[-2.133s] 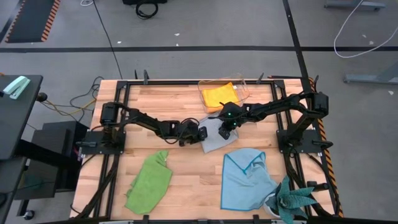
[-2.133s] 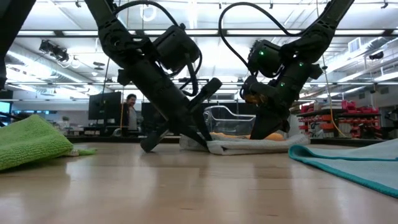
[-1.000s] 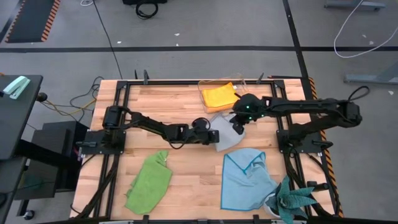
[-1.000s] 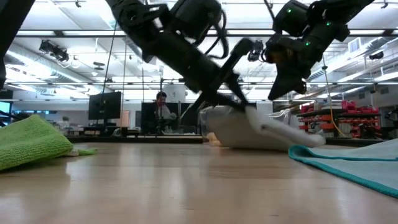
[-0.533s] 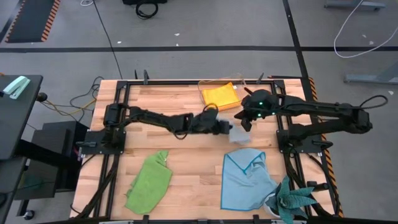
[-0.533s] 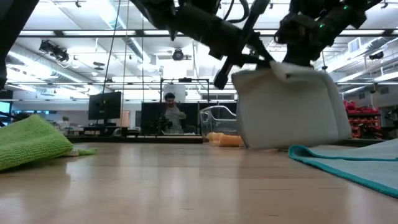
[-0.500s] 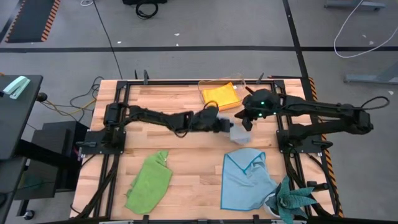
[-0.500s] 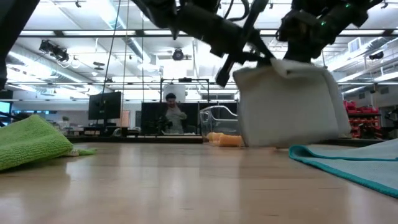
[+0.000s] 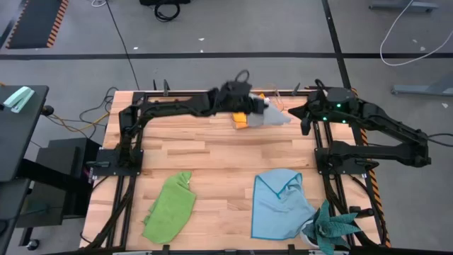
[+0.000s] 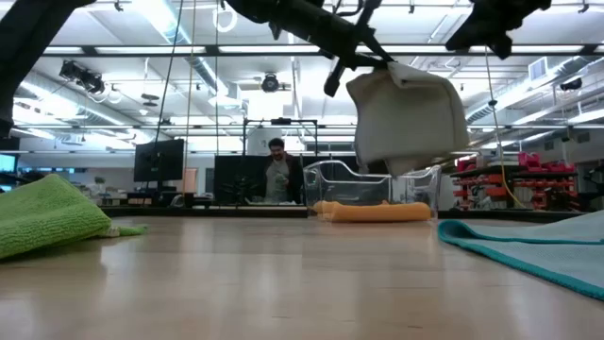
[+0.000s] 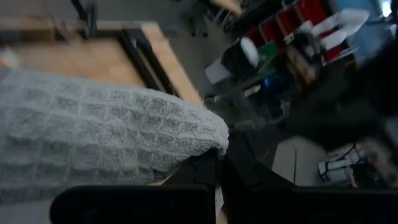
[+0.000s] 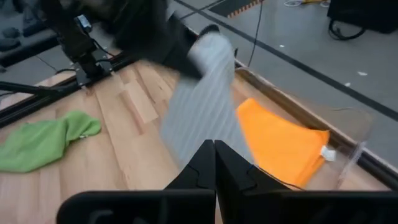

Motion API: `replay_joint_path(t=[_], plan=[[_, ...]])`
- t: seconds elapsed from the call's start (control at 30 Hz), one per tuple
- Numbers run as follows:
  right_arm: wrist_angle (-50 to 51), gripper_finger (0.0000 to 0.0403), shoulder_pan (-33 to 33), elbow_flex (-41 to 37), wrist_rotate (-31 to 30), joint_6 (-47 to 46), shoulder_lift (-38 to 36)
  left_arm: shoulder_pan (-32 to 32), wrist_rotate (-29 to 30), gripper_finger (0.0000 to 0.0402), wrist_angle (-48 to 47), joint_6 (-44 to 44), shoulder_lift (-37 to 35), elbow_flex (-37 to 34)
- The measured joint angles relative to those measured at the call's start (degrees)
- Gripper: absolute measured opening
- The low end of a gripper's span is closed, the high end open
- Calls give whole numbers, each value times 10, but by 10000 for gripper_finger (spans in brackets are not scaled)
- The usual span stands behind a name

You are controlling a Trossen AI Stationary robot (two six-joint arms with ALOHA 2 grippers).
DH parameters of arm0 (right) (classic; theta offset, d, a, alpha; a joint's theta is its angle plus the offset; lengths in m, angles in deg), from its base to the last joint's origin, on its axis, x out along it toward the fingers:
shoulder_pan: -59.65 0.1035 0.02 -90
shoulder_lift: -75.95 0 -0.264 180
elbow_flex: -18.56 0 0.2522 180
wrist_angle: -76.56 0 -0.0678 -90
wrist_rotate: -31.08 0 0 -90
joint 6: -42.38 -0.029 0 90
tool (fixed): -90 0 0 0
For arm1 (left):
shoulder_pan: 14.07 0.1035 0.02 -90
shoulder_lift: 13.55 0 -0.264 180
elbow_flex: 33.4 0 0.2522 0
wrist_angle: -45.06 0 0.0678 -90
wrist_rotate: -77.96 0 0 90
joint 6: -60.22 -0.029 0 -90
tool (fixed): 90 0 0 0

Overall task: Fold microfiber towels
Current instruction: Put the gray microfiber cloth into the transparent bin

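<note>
Lying crumpled on the near left of the wooden slatted tabletop, the lime green microfiber towel, well apart from everything else and untouched. Reaching from the left edge across the far side, the left arm, with the left end effector raised above the tabletop and clamped shut on the folded grey waffle-textured microfiber towel; pinched at one edge between the dark fingers, hanging in the air over the clear plastic box and the orange-yellow towel at the far part of the tabletop. Seen level across the tabletop, dangling as a pale folded pad above the clear plastic box. Lying flat and folded below and just behind the hanging grey cloth, the orange-yellow microfiber towel, partly hidden from above by the arm and the grey cloth; whether inside the box or just beside it, cannot tell. Spread loosely on the near right of the tabletop, the light blue microfiber towel, one corner turned over, its near right edge close to the teal spiky-leaved plant. Held high at the far right corner, clear of the grey cloth, the right end effector, fingers pressed together on nothing. Standing in the room beyond the tabletop, a person.
</note>
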Motion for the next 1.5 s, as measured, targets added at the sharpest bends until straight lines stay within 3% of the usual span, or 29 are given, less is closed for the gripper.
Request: replay_joint_path(t=[0.2, 0.4, 0.6, 0.93, 1.5], plan=[[27, 3, 0, 18, -1, 4, 0, 65, -62, 11, -1, -2, 31, 78], [39, 3, 0, 17, -1, 8, 1, 100, -147, 11, -18, -1, 121, 213], [69, 3, 0, 17, -1, 8, 1, 115, -196, 11, -70, 12, 214, 319], [80, 3, 0, 17, -9, 4, -2, 135, -197, 11, -204, -41, 229, 321], [79, 3, 0, 17, -25, 15, -2, 175, -247, 11, -66, 28, 228, 330]])
